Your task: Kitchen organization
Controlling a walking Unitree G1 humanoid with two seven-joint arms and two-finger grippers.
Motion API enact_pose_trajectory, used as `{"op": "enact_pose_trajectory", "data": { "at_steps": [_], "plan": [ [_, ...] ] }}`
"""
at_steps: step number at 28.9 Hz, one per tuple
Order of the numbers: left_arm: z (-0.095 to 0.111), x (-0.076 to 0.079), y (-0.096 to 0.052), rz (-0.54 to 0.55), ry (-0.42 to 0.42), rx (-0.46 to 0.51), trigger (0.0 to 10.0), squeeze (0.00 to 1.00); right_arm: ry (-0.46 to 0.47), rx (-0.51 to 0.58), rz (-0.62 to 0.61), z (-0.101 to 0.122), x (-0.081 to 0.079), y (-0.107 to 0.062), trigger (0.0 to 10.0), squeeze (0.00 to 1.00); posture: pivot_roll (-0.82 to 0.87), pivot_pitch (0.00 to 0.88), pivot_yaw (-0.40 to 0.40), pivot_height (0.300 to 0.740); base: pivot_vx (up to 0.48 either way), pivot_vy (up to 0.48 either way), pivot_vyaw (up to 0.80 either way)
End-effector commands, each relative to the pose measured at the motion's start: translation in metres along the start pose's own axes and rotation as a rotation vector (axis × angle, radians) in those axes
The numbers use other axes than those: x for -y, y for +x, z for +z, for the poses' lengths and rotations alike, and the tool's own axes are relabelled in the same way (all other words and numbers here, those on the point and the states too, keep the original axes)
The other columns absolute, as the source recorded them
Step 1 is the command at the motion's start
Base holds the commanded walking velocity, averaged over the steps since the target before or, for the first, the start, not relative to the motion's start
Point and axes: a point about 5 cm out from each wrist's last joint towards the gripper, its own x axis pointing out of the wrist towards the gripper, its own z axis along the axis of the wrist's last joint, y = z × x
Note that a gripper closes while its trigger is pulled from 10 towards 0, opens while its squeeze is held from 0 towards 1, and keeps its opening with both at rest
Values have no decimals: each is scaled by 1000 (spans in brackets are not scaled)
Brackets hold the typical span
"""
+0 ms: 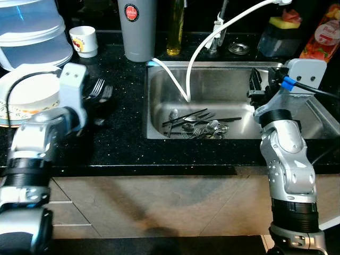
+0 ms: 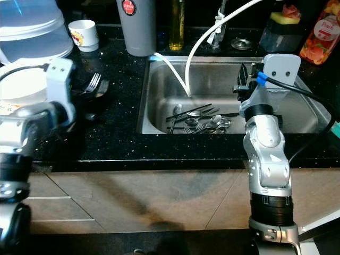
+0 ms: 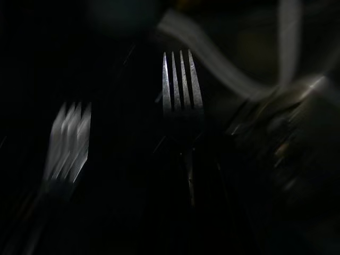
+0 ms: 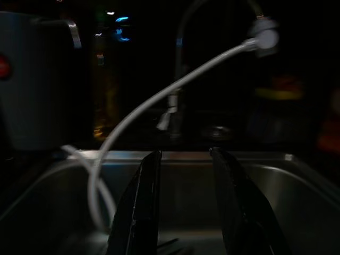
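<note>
Silver jointed arms — black cuffs, black cables, one blue clip.

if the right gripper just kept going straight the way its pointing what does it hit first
Probably the far wall of the sink: the right gripper is open, aimed across the basin. The white hose hangs slightly aside; depth is unclear.

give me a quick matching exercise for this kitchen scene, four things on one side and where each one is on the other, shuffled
Things:
1. pile of cutlery
2. forks
3. grey tumbler
4. right end effector

Places:
A. on the black counter, ahead of the left arm
B. above the sink's right part, fingers apart
C. on the sink bottom, near the white hose
D. upright on the counter behind the sink's left corner

Pairs: 1-C, 2-A, 3-D, 4-B
</note>
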Motion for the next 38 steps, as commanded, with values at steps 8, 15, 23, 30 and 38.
{"op": "enact_pose_trajectory", "data": {
  "at_steps": [8, 15, 23, 30, 38],
  "plan": [
    [17, 75, 59, -249, -3, 62, 10000, 0, -112, -79, 362, -14, -39, 7, 10000, 0, 53, 113, 9, 740, 0, 0, 0],
    [-5, 118, 85, -349, 26, -17, 10000, 59, -96, -284, 364, -33, -6, 25, 10000, 0, 20, 133, 21, 740, 0, 0, 0],
    [13, 110, 86, -338, 30, 138, 10000, 1000, -33, -182, 419, -9, -4, 36, 10000, 0, 29, 137, 18, 740, 0, 0, 0],
    [55, 6, 31, 37, 356, 131, 10000, 0, 69, -39, 695, 17, -30, 21, 10000, 0, 88, 148, 12, 740, 0, 0, 0],
    [52, -30, -21, 294, 523, 248, 10000, 0, 91, -44, 715, 14, -35, 22, 10000, 0, 116, 154, -9, 740, 0, 0, 0]
  ]
}}
